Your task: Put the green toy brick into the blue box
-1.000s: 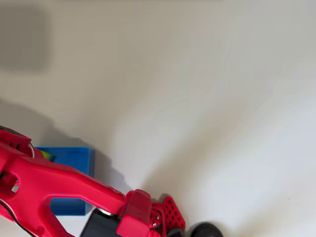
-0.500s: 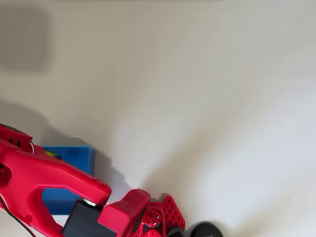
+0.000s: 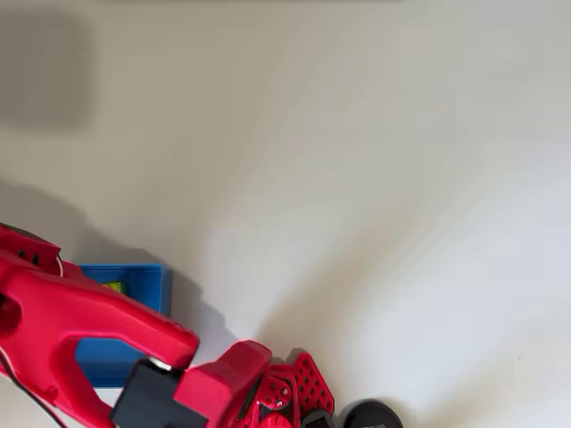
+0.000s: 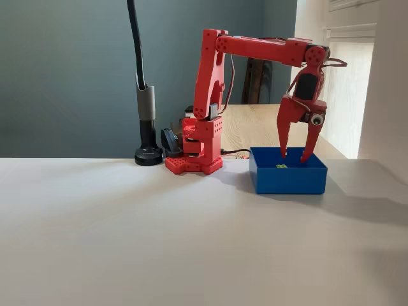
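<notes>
Now: brick in box, fingers slightly open above it

Red arm (image 4: 255,48) rises from its base (image 4: 194,162), upper link near upright, forearm reaching level to the right in the fixed view, wrist bent straight down. Fingers (image 4: 294,155) slightly open, tips pointing down and dipped just inside the blue box (image 4: 287,180), holding nothing. Green toy brick (image 4: 281,167) lies on the box floor, below and just left of the fingers, clear of both tips. In the overhead view the arm (image 3: 80,316) crosses over the box (image 3: 147,278); brick (image 3: 112,287) peeks out beside the forearm. Box sits on the pale desk (image 4: 159,242), right of the base.
</notes>
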`<state>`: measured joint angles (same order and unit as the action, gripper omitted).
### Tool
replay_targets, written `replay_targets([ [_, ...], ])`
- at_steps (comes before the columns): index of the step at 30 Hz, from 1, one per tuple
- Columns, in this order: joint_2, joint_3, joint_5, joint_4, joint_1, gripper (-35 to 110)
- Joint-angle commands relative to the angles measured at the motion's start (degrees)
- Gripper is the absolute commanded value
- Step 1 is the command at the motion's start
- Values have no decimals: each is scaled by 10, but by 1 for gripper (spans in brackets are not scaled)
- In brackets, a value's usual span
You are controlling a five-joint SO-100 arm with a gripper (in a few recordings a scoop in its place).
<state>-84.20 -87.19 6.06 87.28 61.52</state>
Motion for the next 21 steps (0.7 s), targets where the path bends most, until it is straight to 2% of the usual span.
replay_targets([
  [1,-25,36,-8,9,7,0],
  [12,-139,45,-6,5,-5,0],
  [21,-210,-44,20,-73,-191,0],
])
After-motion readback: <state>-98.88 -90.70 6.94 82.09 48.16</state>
